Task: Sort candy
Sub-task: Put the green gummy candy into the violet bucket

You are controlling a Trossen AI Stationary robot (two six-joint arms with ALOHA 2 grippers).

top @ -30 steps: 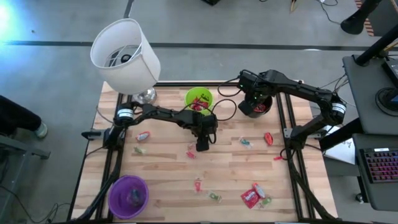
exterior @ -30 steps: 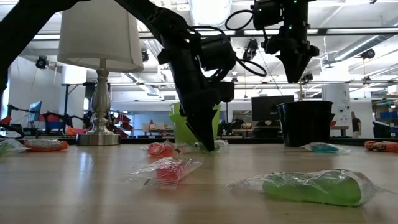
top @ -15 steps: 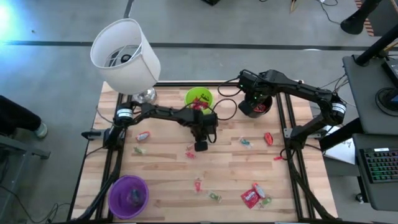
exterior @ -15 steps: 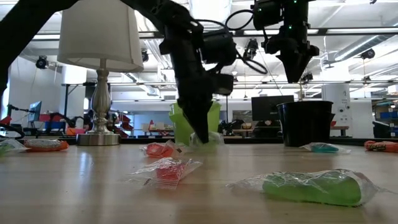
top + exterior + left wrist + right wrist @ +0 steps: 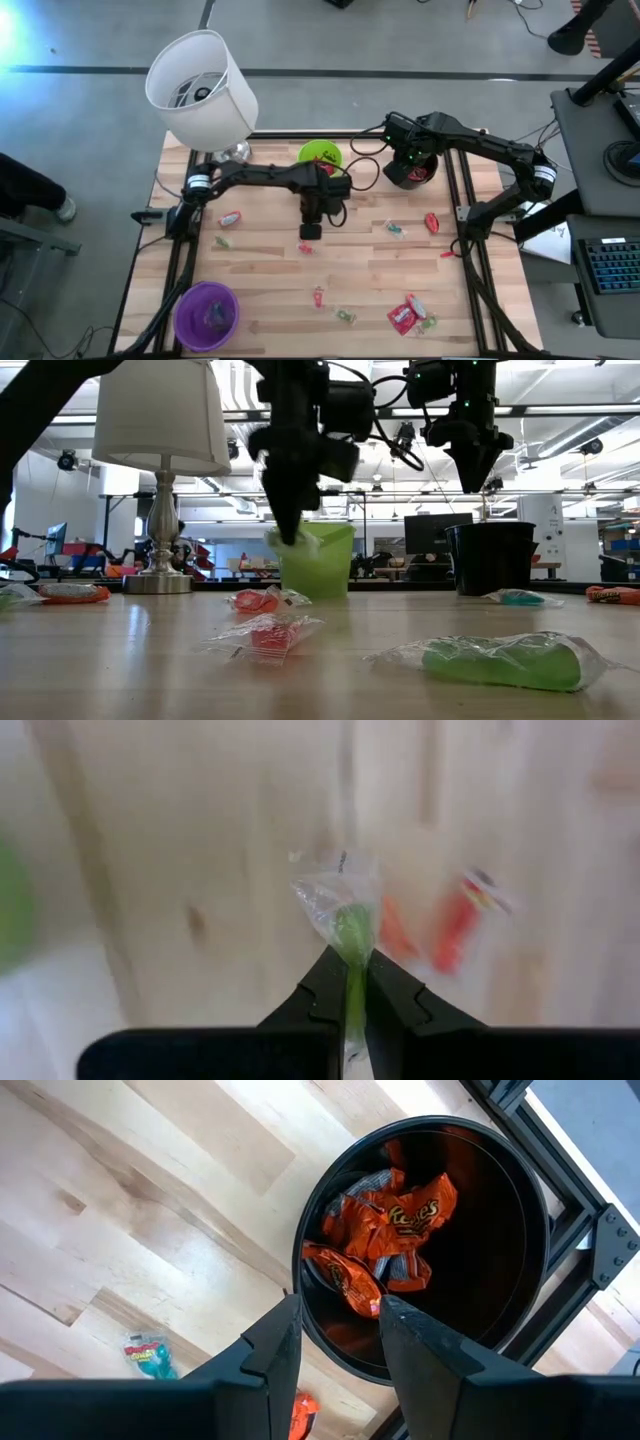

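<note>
Up went the left gripper [image 5: 347,982], pinching a green candy [image 5: 350,928] off the table; the green cup [image 5: 321,157] sat just behind it.

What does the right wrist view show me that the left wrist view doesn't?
Right wrist only: the black cup from above, with orange wrappers inside it, the open right hand over its rim, and a blue-green candy on the table.

Left wrist only: the left hand shut on a green clear-wrapped candy, lifted above the wood, with red candies blurred beyond.

Both: the pale wooden tabletop.
</note>
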